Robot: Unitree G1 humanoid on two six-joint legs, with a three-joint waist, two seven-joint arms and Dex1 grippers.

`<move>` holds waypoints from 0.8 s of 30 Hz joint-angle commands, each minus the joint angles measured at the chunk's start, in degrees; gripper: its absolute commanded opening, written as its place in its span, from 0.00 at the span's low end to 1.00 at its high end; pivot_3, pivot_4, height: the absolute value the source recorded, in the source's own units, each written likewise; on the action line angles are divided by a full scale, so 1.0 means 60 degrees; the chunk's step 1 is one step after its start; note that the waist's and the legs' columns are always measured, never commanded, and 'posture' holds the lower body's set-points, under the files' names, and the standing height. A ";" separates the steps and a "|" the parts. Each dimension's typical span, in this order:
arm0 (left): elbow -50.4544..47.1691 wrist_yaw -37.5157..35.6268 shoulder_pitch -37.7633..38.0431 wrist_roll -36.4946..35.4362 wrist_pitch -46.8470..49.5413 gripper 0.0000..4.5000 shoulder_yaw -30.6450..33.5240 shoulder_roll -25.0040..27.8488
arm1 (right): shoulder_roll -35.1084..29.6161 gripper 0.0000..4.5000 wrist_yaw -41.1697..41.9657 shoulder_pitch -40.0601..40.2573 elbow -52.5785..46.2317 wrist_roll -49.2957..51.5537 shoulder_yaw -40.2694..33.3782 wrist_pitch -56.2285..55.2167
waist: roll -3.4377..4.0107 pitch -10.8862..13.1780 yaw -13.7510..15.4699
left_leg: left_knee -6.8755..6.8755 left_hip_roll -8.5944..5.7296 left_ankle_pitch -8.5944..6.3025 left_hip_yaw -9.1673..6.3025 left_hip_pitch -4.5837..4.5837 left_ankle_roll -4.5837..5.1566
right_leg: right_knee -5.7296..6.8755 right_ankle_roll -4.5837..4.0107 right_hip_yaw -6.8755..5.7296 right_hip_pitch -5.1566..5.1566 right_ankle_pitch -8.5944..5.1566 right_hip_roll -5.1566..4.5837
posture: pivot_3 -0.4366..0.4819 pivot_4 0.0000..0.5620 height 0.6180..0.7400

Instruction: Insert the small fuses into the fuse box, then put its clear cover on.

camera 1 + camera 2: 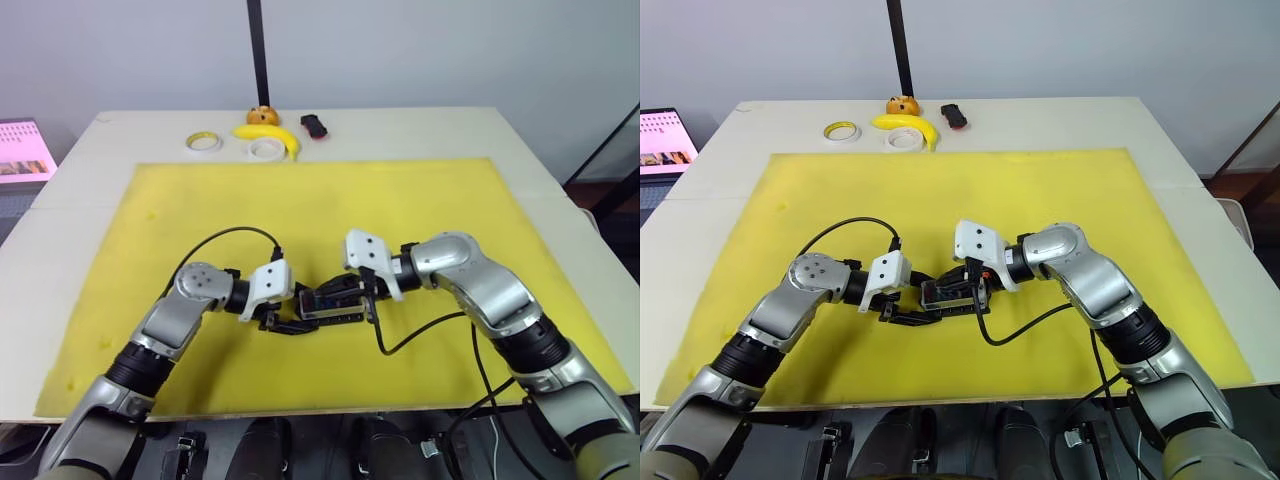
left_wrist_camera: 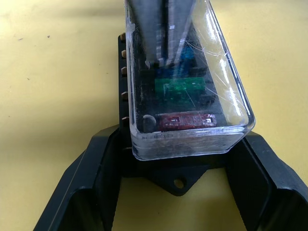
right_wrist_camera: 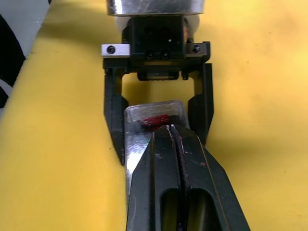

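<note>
The fuse box lies mid-front on the yellow mat, with the clear cover sitting over it. Through the cover I see red, green and blue small fuses in their slots. My left gripper straddles the box's left end, one finger against each side of the black base. My right gripper is shut, and its joined fingertips rest on top of the cover from the right.
At the table's far edge lie one yellow and one white tape roll, a banana, an orange round object and a black-and-red gadget. A black pole rises behind them. A screen stands off the table's left.
</note>
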 commanded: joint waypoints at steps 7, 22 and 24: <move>-0.0215 0.0179 0.0045 0.0114 0.0127 0.57 -0.0008 -0.0034 | -0.0333 0.01 0.0180 0.0135 0.0037 -0.0328 0.0300 0.0361 | 0.0000 0.0000 0.0006 | 0.0000 0.0000 0.0000 -0.0002 0.0001 0.0000 | -0.0001 0.0000 0.0000 0.0004 0.0000 0.0000 | 0.48 0.27 1.00; -0.0206 0.0061 0.0020 0.0066 0.0238 0.57 -0.0026 0.0010 | -0.0181 0.01 0.0141 -0.0409 -0.1125 0.1272 -0.1380 0.1074 | 0.0000 0.0000 0.0002 | 0.0000 0.0002 0.0000 -0.0004 0.0001 0.0000 | -0.0001 0.0000 0.0000 0.0002 0.0000 0.0000 | 0.48 0.27 1.00; -0.0203 0.0053 0.0019 0.0067 0.0238 0.57 -0.0028 0.0014 | -0.0078 0.01 0.0067 -0.0386 -0.1076 0.1369 -0.1407 0.1153 | 0.0000 0.0000 -0.0001 | 0.0000 0.0002 0.0000 -0.0003 0.0001 0.0000 | -0.0001 0.0000 0.0000 0.0002 0.0000 0.0000 | 0.48 0.27 1.00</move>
